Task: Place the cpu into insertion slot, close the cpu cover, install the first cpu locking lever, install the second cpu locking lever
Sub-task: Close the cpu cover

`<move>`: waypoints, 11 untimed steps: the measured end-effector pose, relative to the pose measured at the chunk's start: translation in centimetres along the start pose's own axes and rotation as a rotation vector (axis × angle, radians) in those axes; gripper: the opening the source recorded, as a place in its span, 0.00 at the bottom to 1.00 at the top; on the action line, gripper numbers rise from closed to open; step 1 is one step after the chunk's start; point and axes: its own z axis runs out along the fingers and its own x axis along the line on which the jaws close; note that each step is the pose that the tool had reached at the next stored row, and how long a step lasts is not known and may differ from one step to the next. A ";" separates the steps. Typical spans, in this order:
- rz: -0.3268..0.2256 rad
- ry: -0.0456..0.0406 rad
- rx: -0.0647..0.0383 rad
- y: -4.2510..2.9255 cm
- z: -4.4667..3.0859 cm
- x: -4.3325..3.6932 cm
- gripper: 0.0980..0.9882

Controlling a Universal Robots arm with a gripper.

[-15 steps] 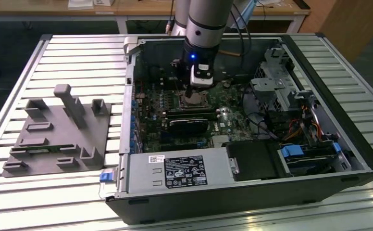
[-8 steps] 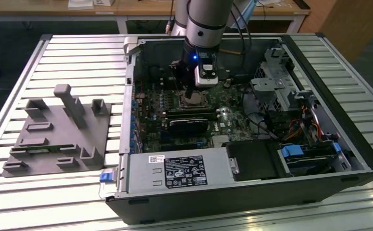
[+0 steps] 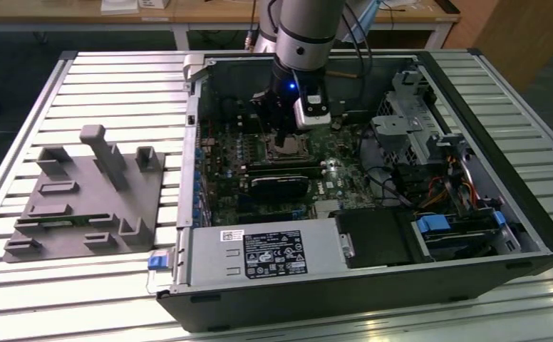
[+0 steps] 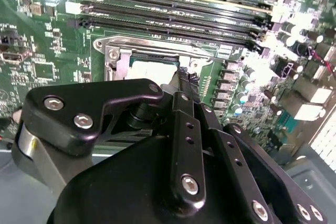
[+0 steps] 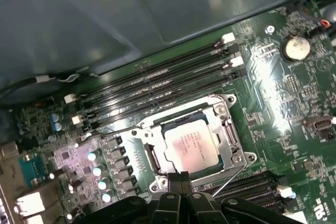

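Observation:
The cpu (image 5: 189,146), a small silvery-tan square, lies in the insertion slot (image 5: 157,162) on the green motherboard. The cpu cover (image 5: 224,139), a silvery frame, lies flat over it, with the chip showing through its window. A thin wire locking lever (image 5: 228,182) sticks out from the socket's corner beside the fingertips. My gripper (image 5: 181,178) hangs just off the socket's edge with its black fingers pressed together, shut on nothing. In the second wrist view the gripper (image 4: 182,78) hides most of the socket (image 4: 149,66). The exterior view shows the gripper (image 3: 286,139) low inside the open computer case.
Long black memory slots (image 5: 157,80) run beside the socket, and another set (image 5: 247,184) lies near my fingers. A round coin battery (image 5: 295,47) sits on the board. The power supply box (image 3: 267,253), a drive cage (image 3: 405,135) and cables crowd the case. A grey fixture (image 3: 86,192) stands outside.

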 end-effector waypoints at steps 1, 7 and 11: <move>-0.007 -0.0043 -0.002 0.00 0.00 0.00 0.01; -0.037 -0.0336 -0.024 0.00 0.06 -0.01 0.01; -0.053 -0.0522 -0.041 0.00 0.10 -0.02 0.01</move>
